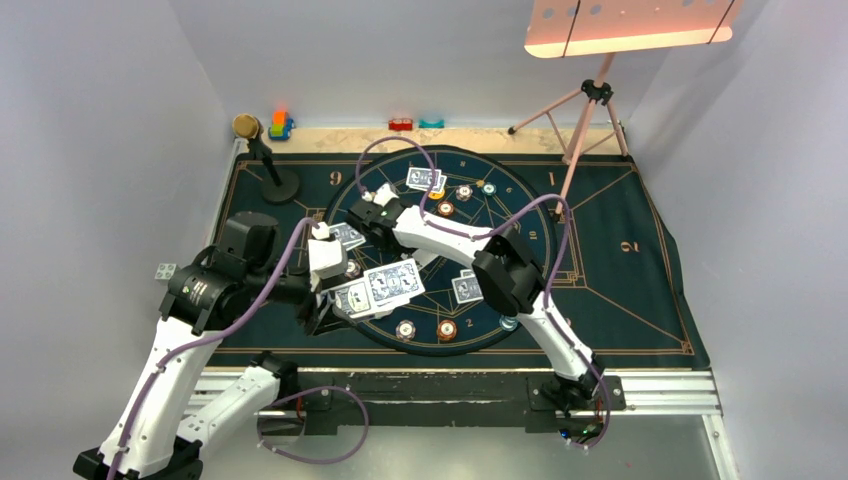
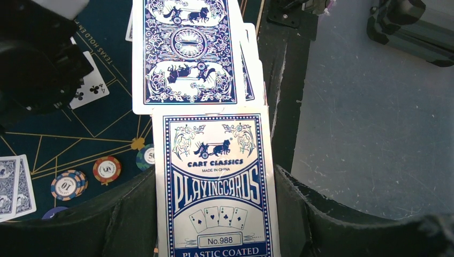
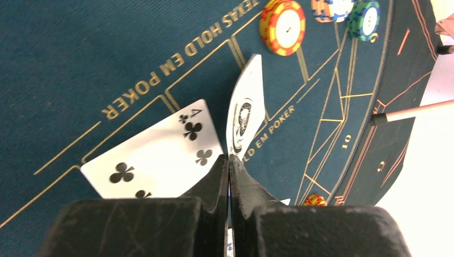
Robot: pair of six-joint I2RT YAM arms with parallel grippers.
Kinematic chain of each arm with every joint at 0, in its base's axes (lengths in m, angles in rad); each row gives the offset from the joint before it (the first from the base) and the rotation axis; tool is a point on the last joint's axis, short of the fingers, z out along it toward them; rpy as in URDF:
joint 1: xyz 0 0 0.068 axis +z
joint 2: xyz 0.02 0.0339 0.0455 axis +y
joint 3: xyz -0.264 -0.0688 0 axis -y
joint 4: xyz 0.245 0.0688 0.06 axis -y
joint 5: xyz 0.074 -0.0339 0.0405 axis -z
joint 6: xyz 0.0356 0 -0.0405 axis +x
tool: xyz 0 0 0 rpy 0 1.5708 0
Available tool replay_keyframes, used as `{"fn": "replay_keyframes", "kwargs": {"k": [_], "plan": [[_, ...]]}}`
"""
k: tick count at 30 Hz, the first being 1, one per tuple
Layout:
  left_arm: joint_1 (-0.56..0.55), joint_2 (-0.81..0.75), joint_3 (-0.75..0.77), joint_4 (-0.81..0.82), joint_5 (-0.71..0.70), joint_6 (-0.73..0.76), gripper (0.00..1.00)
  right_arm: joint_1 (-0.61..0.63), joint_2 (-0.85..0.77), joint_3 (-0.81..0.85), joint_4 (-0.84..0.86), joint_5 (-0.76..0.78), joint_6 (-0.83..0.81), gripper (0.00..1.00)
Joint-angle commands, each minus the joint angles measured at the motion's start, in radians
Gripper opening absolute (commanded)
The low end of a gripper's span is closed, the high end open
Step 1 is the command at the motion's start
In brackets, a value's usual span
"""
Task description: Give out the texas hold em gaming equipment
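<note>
My left gripper (image 2: 214, 219) is shut on a blue-and-white playing-card box (image 2: 214, 176), and a blue-backed card (image 2: 184, 51) sticks out past its top. In the top view the box and cards (image 1: 378, 288) hang over the round poker mat's (image 1: 520, 205) left side. My right gripper (image 3: 229, 160) is shut on one card (image 3: 245, 112), seen edge-on just above the mat. A face-up four of clubs (image 3: 155, 158) lies beside its left finger. Striped chips (image 3: 282, 19) lie beyond it. Other cards (image 1: 425, 180) and chips (image 1: 446, 328) are spread around the mat.
A gold-headed microphone on a stand (image 1: 262, 150) stands at the back left, with toy blocks (image 1: 280, 125) along the back edge. A pink tripod stand (image 1: 590, 100) rises at the back right. The dark cloth (image 1: 640, 290) covers the table to the metal rail in front.
</note>
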Motion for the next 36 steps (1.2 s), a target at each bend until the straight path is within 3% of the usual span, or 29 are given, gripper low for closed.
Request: {"fn": "replay_keyframes", "kwargs": {"k": [1, 4, 9, 13, 17, 28, 33, 36], "plan": [[0.006, 0.001, 0.043, 0.02, 0.029, 0.009, 0.0, 0.024, 0.017, 0.034, 0.003, 0.004, 0.001, 0.0], [0.006, 0.002, 0.047, 0.024, 0.025, 0.005, 0.0, 0.03, 0.013, 0.017, 0.044, -0.075, 0.005, 0.01], [0.007, 0.006, 0.051, 0.029, 0.021, 0.0, 0.0, 0.031, 0.002, 0.002, 0.095, -0.175, 0.001, 0.1], [0.007, 0.005, 0.049, 0.03, 0.018, 0.001, 0.0, 0.03, 0.001, 0.006, 0.09, -0.233, 0.003, 0.37], [0.007, 0.003, 0.044, 0.028, 0.014, 0.002, 0.0, 0.018, -0.055, -0.031, 0.125, -0.292, 0.005, 0.53], [0.006, -0.007, 0.042, 0.023, 0.008, 0.007, 0.0, -0.113, -0.428, -0.149, 0.192, -0.489, 0.071, 0.55], [0.006, -0.015, 0.045, 0.01, -0.009, 0.02, 0.0, -0.228, -0.742, -0.389, 0.288, -0.779, 0.16, 0.65], [0.006, -0.014, 0.039, 0.015, -0.007, 0.018, 0.0, -0.294, -0.917, -0.565, 0.428, -0.985, 0.221, 0.77]]}}
